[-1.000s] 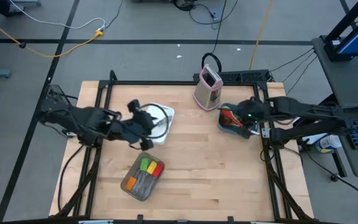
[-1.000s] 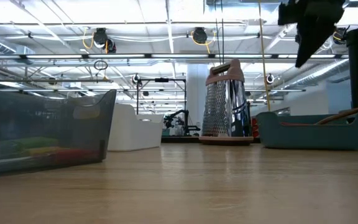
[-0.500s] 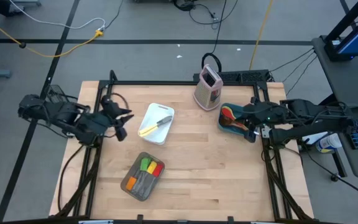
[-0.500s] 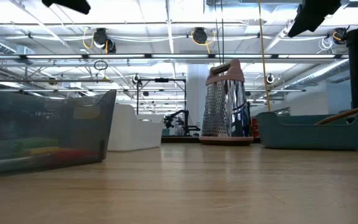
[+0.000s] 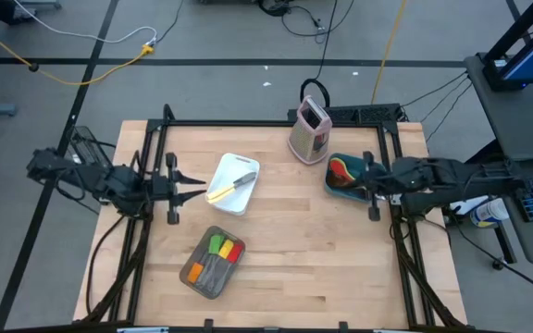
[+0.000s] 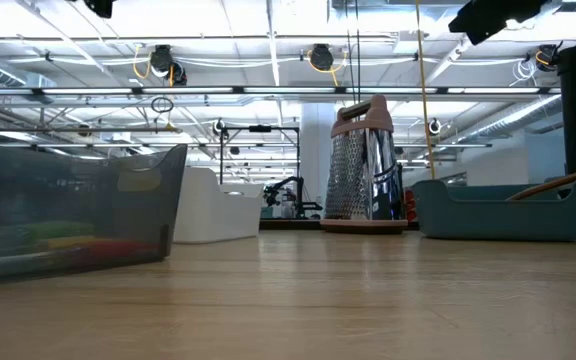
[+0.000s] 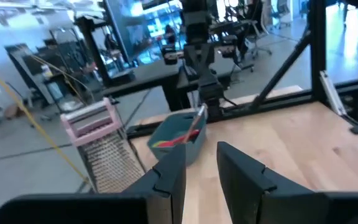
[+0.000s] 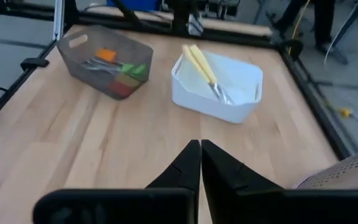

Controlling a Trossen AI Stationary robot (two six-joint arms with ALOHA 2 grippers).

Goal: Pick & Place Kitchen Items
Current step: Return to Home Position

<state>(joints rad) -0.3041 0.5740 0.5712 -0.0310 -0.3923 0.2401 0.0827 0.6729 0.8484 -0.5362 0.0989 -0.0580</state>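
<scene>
Left gripper [image 5: 191,183]: over the table's left part, just left of the white tray [image 5: 248,166]; its fingers [image 7: 169,177] are slightly parted and carry nothing.
Right gripper [image 5: 357,182]: at the table's right side, over the right part of the teal bin [image 5: 333,188]; the fingers are pressed together and carry nothing.
Yellow-handled knife [image 5: 222,191]: lies slantwise in the white tray, just right of the left gripper, not touching it.
Red spoon [image 5: 339,168]: lies in the teal bin, well below the right gripper.
Wooden spoon [image 6: 558,183]: in the same bin, its handle leaning out over the rim.
Silicone spatulas [image 5: 222,248]: in the grey basket [image 5: 198,275] at the near left, well apart from both grippers.
Box grater [image 5: 310,129]: upright at the far edge, just beside the bin's far-left corner.
Edges: a black frame [image 5: 276,123] runs along the far edge and down both sides, and each arm reaches in over a side rail.
Open room: plain wood lies between tray and bin, and across the near right of the table [image 5: 322,268].
</scene>
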